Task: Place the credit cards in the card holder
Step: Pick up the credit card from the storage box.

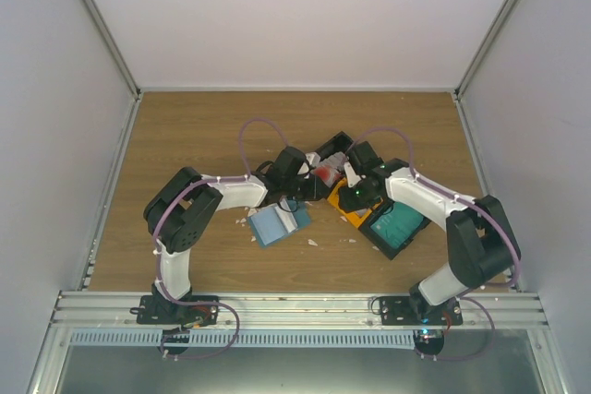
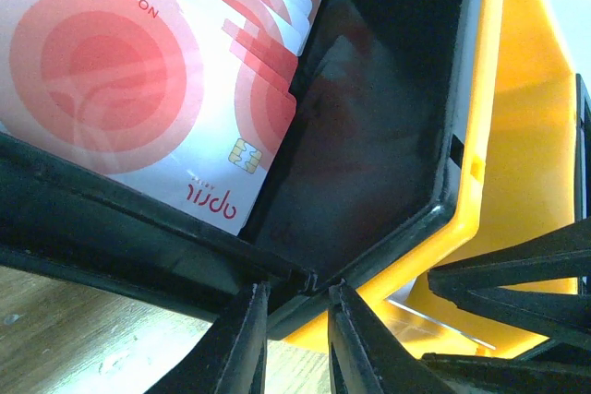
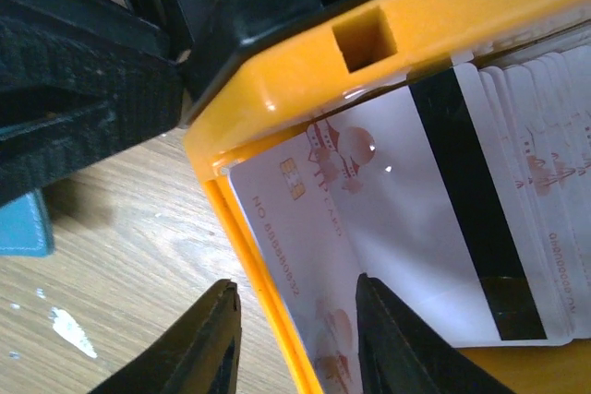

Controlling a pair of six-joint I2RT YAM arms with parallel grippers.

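Card holder [image 1: 271, 225]: nearest, flat on table [image 1: 416, 126], open wood on its near side. Beyond: right hand [image 3: 294, 288] spread astride orange tray [image 3: 277, 71] wall, credit cards [image 3: 388, 228] stacked inside. Left hand's fingers apart over black tray [image 2: 369, 136] rim, trays crowded together.

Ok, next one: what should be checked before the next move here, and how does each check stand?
1. Right claw open: ok, but it straddles the orange tray wall, not a card.
2. Left claw grip on black tray rim: not ok; fingers are apart.
3. Card held: not ok; none seen in either claw.
4. Cards available: ok; red-and-white card lies in black tray, stacked cards in orange tray.
5. Card holder pockets open: cannot tell.
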